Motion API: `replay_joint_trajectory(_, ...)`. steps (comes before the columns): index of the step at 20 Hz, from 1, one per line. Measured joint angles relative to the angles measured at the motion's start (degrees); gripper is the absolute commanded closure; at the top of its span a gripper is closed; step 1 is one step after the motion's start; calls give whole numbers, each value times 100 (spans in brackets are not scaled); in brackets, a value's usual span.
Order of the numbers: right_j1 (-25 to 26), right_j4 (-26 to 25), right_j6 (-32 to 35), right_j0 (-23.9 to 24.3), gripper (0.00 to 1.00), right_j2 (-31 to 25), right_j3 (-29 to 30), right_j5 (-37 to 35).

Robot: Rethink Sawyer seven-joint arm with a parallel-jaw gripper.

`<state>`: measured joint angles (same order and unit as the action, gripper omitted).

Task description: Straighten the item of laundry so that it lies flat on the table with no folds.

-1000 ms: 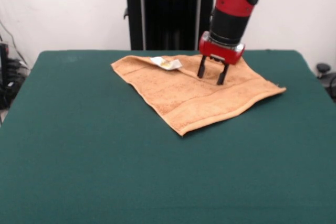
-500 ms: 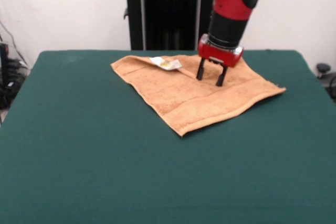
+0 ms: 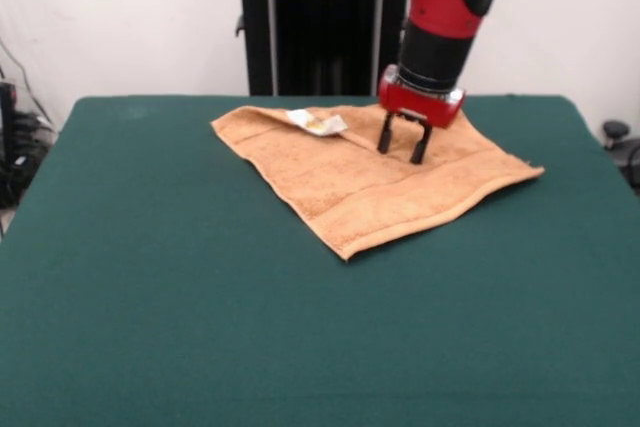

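Front view is showing the gripper (image 3: pixel 402 149), fingers apart, hovering over the towel (image 3: pixel 372 179), which is best pinched at the raised fold near its label (image 3: pixel 318 122).

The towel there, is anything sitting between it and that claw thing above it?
Nothing visible. The open claw hangs right over the towel near its far edge, tips at or just above the cloth. The only thing nearby is the towel's own white label, off to one side.

Towel (image 3: pixel 385 172) lies on table (image 3: pixel 200 327), tool (image 3: pixel 401 150) above it.
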<state>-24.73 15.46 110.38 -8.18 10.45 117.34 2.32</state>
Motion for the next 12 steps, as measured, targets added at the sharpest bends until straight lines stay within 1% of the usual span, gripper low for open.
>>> replay_joint_trajectory(12,6,-2,0,-19,100,16,-66,-98)
